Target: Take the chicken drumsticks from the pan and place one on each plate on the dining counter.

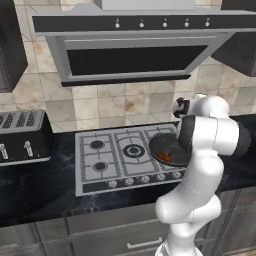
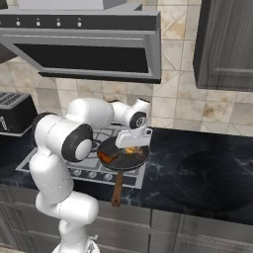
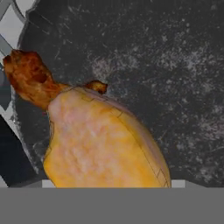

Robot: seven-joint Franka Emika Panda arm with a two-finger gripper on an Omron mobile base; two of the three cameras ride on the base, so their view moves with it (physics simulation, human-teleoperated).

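The dark round pan (image 2: 141,153) sits on the stove's right burners, its brown handle (image 2: 118,190) pointing toward the counter's front edge. In it lie the two chicken drumsticks. The golden-orange one (image 3: 100,144) lies right under my hand and hides the fingertips. The reddish-brown one (image 3: 28,78) is at the pan's left rim (image 2: 107,158). My gripper (image 2: 131,147) reaches down into the pan over the golden piece (image 2: 129,150). Whether the jaws touch the golden piece does not show. The plates and the dining counter are out of view.
A grey gas stove (image 1: 107,155) is set into the black wall counter (image 2: 197,173). A range hood (image 1: 135,45) hangs low above it. A black toaster (image 1: 22,137) stands at the left, and dark wall cabinets (image 2: 225,44) hang at the right.
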